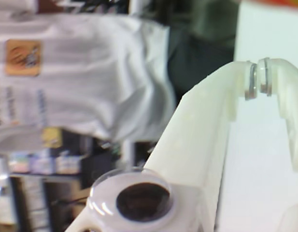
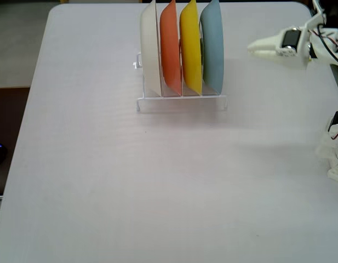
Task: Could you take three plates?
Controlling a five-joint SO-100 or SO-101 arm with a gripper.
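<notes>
In the fixed view four plates stand on edge in a clear rack (image 2: 182,102) at the table's far middle: cream-white, orange (image 2: 170,46), yellow (image 2: 190,48) and light blue (image 2: 212,46), the blue one at the right end. My gripper (image 2: 252,48) hovers to the right of the blue plate, apart from it, with its tip pointing left at the rack. It is shut with nothing in it. The wrist view shows the white fingers of my gripper (image 1: 258,79) with their tips together; no plates appear there.
A cream-white plate (image 2: 151,49) fills the rack's left slot. The arm's base (image 2: 336,150) stands at the table's right edge. The white table (image 2: 130,186) stretches toward the front. The wrist view looks out at a blurred room with a white cloth (image 1: 81,72).
</notes>
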